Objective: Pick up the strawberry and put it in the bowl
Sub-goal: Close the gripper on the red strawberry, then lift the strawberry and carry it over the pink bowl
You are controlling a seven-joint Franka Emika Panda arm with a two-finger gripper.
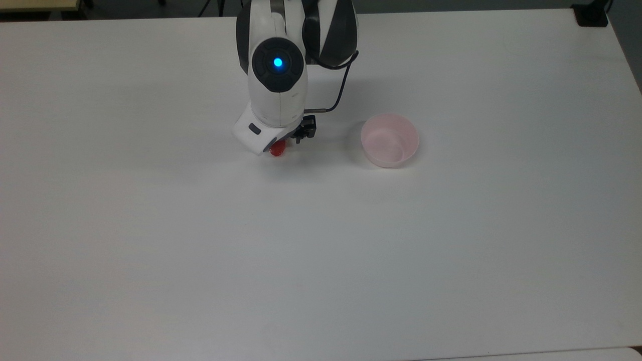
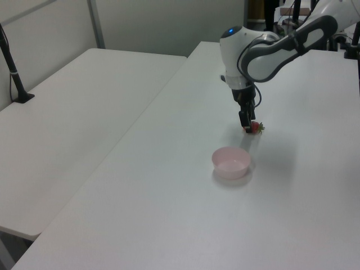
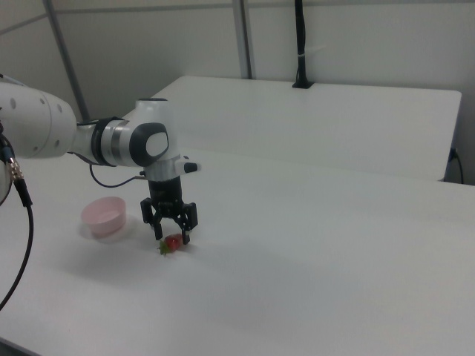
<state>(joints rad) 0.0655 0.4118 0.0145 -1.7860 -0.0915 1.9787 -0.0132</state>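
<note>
1. Here the gripper (image 3: 171, 236) is hanging spread open, one finger on each side of the strawberry (image 3: 171, 242), which is lying on the white table (image 1: 321, 250).
2. In the top view the berry's long axis is running up and down, across the fingers' gap.
3. The bowl (image 1: 390, 140) is sitting near, on the top view's right.

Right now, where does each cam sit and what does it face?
Top view: high overhead, facing down at the table; arm over the strawberry.
Left view: raised, bowl nearest, end effector beyond.
Right view: lower, opposite side, end effector straddling the strawberry.
All three share strawberry and bowl.
</note>
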